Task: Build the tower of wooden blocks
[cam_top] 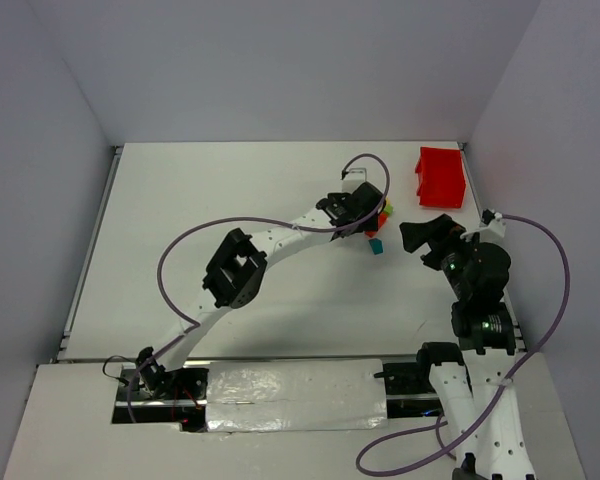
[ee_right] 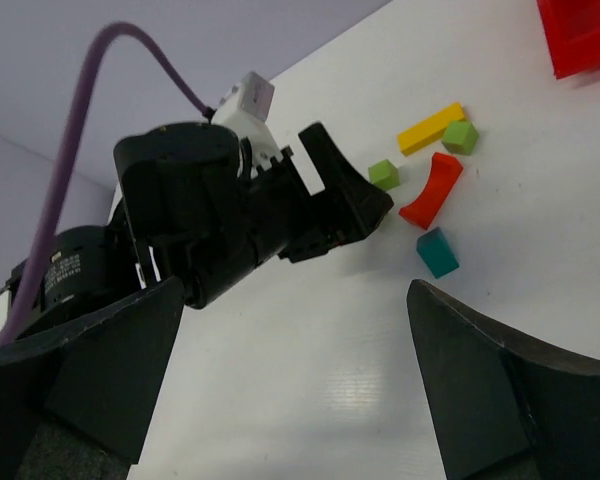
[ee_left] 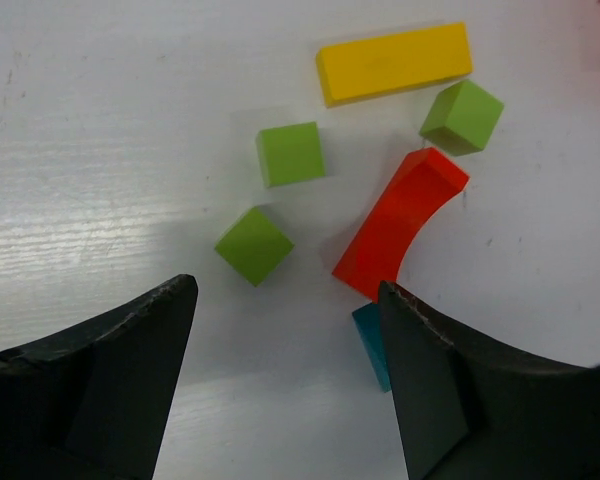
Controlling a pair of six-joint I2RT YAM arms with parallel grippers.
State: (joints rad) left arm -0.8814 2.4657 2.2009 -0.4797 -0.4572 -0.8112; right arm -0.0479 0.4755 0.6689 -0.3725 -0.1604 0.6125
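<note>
The blocks lie loose and flat on the table, not stacked. The left wrist view shows a yellow bar [ee_left: 395, 62], three green cubes [ee_left: 290, 154] [ee_left: 461, 116] [ee_left: 254, 245], a red arch piece [ee_left: 400, 222] and a teal block [ee_left: 370, 340] half hidden behind one finger. My left gripper [ee_left: 285, 290] is open and empty, hovering just above the near side of the group [cam_top: 378, 222]. My right gripper [ee_right: 292, 290] is open and empty, to the right of the blocks [cam_top: 417, 240]. It sees the teal block [ee_right: 437, 252] and the red arch [ee_right: 432, 190].
A red plastic bin [cam_top: 440, 177] stands at the back right near the table's right edge, and it also shows in the right wrist view [ee_right: 580, 35]. The left arm's purple cable [cam_top: 375, 165] loops above the blocks. Grey walls enclose the white table [cam_top: 230, 190].
</note>
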